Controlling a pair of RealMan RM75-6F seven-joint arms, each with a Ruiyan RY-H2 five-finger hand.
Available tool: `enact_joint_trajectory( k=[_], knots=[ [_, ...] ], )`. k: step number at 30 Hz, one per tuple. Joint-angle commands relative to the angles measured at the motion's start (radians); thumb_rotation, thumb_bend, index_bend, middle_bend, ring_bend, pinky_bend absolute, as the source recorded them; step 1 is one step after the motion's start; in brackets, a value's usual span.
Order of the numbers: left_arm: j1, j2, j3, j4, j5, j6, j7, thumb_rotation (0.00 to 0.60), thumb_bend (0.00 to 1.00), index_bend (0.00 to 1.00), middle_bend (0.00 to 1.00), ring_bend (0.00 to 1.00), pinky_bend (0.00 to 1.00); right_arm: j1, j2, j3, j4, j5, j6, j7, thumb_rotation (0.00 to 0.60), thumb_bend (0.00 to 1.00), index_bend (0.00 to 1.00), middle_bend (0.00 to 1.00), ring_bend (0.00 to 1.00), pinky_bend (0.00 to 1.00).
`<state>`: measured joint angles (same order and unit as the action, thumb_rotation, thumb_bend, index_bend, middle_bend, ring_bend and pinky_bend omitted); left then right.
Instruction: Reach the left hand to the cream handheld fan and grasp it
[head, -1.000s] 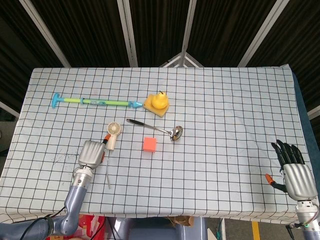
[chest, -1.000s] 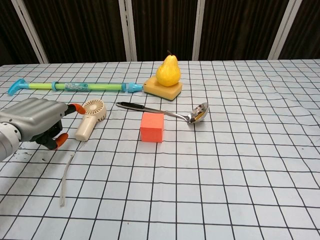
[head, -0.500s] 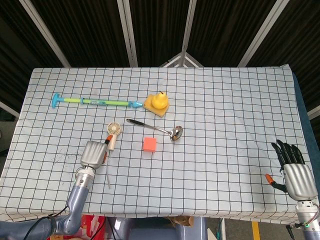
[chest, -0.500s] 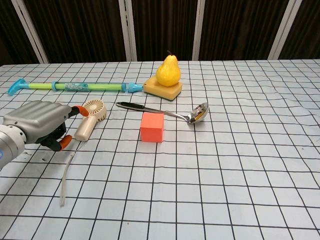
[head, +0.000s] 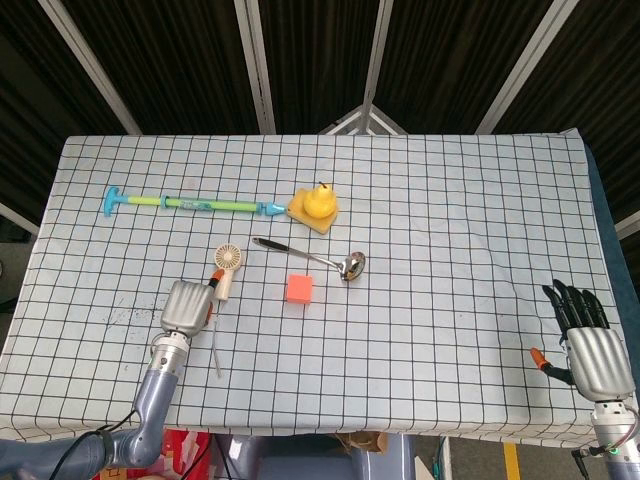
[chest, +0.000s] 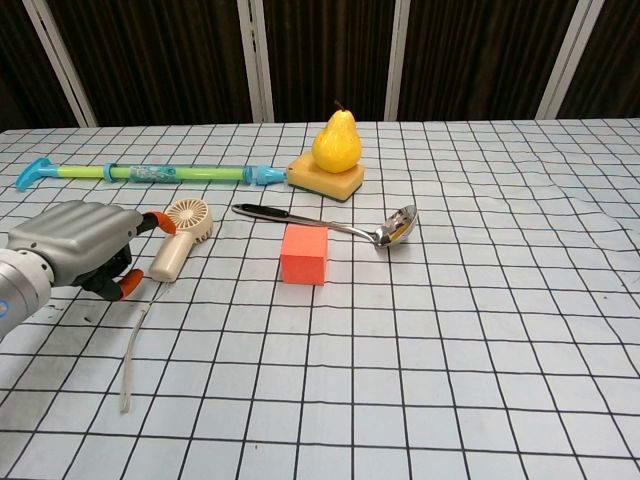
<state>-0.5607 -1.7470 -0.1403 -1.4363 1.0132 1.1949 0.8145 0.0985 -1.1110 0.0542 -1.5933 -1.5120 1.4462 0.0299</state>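
Note:
The cream handheld fan (head: 226, 268) lies on the checked tablecloth left of centre, round head away from me, handle (chest: 168, 260) toward me. My left hand (chest: 72, 245) sits low just left of the handle. One orange fingertip (chest: 155, 219) is beside the fan's head and another (chest: 125, 284) is by the handle's near end; neither closes around it. In the head view the left hand (head: 185, 305) lies at the fan's lower left. My right hand (head: 590, 345) rests at the table's near right corner, fingers spread and empty.
An orange cube (chest: 304, 253) and a metal ladle (chest: 330, 226) lie right of the fan. A pear on a yellow sponge (chest: 335, 150) and a long blue-green pump tube (chest: 150, 173) are farther back. A thin white strip (chest: 132, 350) lies near the left hand.
The left hand has edged slightly right toward the fan's handle over the last second, then held still. The right hand has not moved.

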Motion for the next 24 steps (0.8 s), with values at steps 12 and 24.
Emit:
enact_joint_trajectory(
  k=[12, 24],
  knots=[
    [-0.005, -0.021, 0.019, 0.037, -0.013, -0.011, 0.005, 0.600, 0.68, 0.18, 0.88, 0.65, 0.60, 0.000, 0.001, 0.000, 0.000, 0.000, 0.000, 0.002, 0.600, 0.28, 0.06, 0.00, 0.00, 0.00],
    [-0.014, -0.036, 0.026, 0.067, -0.067, -0.040, 0.044, 0.600, 0.71, 0.23, 0.88, 0.65, 0.60, 0.000, 0.000, -0.001, 0.001, 0.000, 0.001, 0.002, 0.600, 0.28, 0.06, 0.00, 0.00, 0.00]
  ],
)
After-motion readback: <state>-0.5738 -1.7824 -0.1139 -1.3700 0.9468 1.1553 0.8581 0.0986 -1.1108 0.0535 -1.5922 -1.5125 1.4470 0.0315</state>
